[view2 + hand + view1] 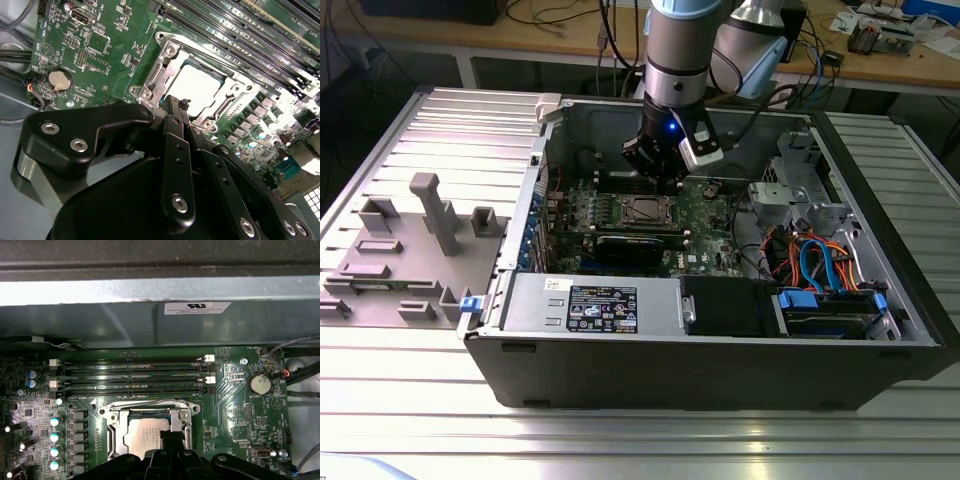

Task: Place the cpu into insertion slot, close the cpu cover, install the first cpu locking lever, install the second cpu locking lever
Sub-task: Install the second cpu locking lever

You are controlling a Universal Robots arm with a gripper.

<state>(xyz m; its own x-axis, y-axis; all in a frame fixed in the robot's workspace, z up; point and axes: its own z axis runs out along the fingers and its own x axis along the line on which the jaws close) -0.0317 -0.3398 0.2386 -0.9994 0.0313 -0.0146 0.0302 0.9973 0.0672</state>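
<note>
The cpu [144, 432] lies flat in the insertion slot [642, 208] on the green board, its silver-grey top [200, 90] showing through the cut-out. The cpu cover [116, 426] is folded down over it, its silvery frame [159, 70] flat around the chip. A thin wire lever [145, 403] runs along the socket's edge. My gripper [174, 106] hangs just above one side of the socket, its black fingers [167, 437] pressed together with nothing seen between them. In the exterior view the gripper [665, 178] is inside the open computer case, directly over the socket.
Long black memory slots [132, 375] run beside the socket, under the case wall [160, 315]. A round coin battery [259, 384] sits on the board. A black card [638, 245], the power supply [600, 305] and bundled cables [815, 265] crowd the case. Grey fixtures [430, 215] stand outside.
</note>
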